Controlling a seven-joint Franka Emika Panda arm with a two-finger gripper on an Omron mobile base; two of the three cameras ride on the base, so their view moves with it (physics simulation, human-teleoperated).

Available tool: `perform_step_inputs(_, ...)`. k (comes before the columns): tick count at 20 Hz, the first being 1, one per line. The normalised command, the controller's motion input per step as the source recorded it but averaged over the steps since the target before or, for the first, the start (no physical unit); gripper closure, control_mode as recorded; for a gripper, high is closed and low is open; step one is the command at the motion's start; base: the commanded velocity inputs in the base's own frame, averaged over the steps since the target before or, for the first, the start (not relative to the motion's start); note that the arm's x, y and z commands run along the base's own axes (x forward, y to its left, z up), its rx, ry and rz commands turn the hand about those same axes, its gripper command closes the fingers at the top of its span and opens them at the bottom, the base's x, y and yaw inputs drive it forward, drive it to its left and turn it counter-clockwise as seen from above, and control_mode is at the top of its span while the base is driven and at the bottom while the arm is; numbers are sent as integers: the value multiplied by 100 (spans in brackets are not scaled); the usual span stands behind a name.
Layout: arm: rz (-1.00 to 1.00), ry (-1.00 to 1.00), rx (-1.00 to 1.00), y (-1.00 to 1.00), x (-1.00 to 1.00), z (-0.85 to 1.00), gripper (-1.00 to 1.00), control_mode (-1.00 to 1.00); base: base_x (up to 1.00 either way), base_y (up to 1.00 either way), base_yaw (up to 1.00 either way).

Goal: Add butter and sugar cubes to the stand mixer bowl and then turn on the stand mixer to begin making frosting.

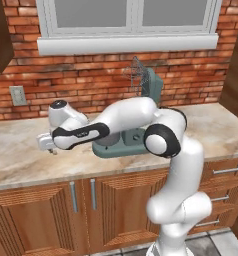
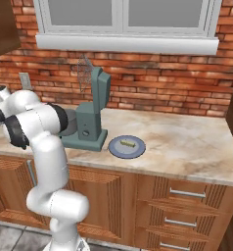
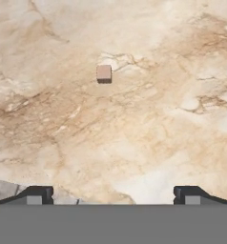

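Your gripper (image 3: 113, 193) hangs with fingers wide apart and empty above the sugar cube (image 3: 104, 73), left of the stand mixer (image 2: 91, 120); butter (image 2: 127, 143) waits on the plate (image 2: 116, 148) right of it.

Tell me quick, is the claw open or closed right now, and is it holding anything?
Claw: open, jaws spread wide, holding nothing; it hovers over the marble counter with a small cube lying ahead of it.
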Motion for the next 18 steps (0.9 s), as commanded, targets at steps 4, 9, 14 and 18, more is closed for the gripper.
perform_step_inputs(4,-7,0,0,3,16,-17,-100,-100,0,0,0)
perform_step_inputs(9,-7,0,0,0,23,-21,-100,-100,0,0,0)
perform_step_inputs(14,-4,0,0,0,24,-20,-100,-100,0,0,0)
perform_step_inputs(18,-2,0,0,0,22,-19,-100,-100,0,0,0)
